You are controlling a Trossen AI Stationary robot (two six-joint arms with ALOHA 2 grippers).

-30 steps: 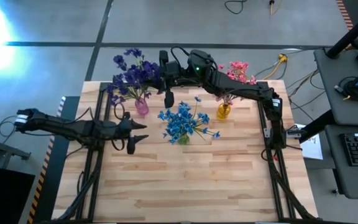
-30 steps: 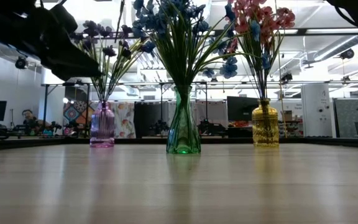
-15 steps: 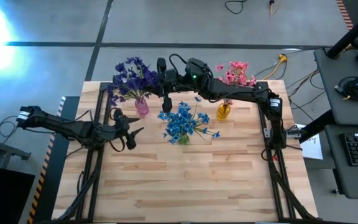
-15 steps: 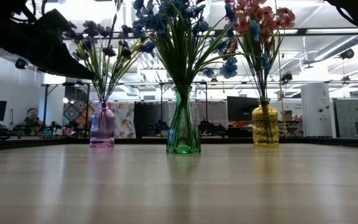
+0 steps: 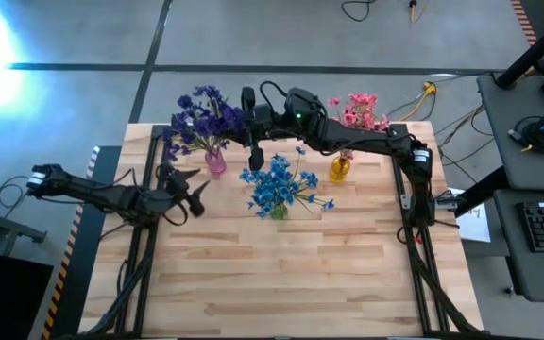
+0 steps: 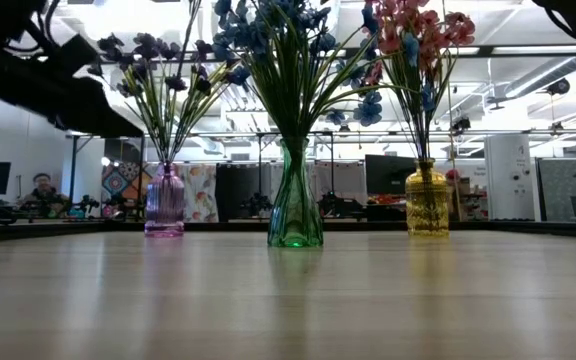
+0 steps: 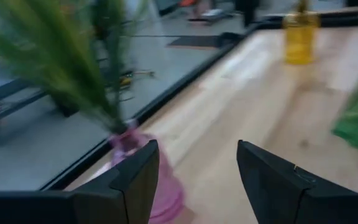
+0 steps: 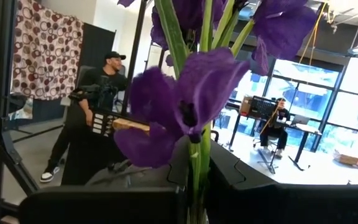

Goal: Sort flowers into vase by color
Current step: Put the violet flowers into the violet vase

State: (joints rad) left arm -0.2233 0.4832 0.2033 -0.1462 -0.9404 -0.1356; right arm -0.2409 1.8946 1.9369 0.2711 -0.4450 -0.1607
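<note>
Three vases stand along the table's far side. A pink-purple vase [image 5: 215, 162] holds purple flowers [image 5: 202, 115], a green vase [image 5: 278, 210] holds blue flowers [image 5: 277, 184], and a yellow vase [image 5: 339, 169] holds pink flowers [image 5: 359, 110]. My right gripper [image 5: 242, 123] is raised beside the purple bunch and shut on a purple flower [image 8: 185, 106]. My left gripper [image 5: 192, 194] is open with nothing between its fingers, just near and left of the pink-purple vase [image 7: 148, 183]. My right gripper pinches the purple flower's green stem [image 8: 199, 163] between its two fingers, a short way below the blossom. The fingers come nearly level from the table's right and lie across the stem. The blossom stands up beyond the fingertips; the stem's lower end is hidden.
The three vases [image 6: 164, 200] [image 6: 295, 205] [image 6: 427, 200] stand in a row, and bare wood lies on the table's near half [image 5: 291, 274]. Black frame rails [image 5: 149, 246] run along both sides. People are in the room behind [image 8: 98, 106].
My left gripper has moved toward the table's far side and swung its fingers round toward the pink-purple vase, staying open. My right gripper has sunk a little with the purple flower.
</note>
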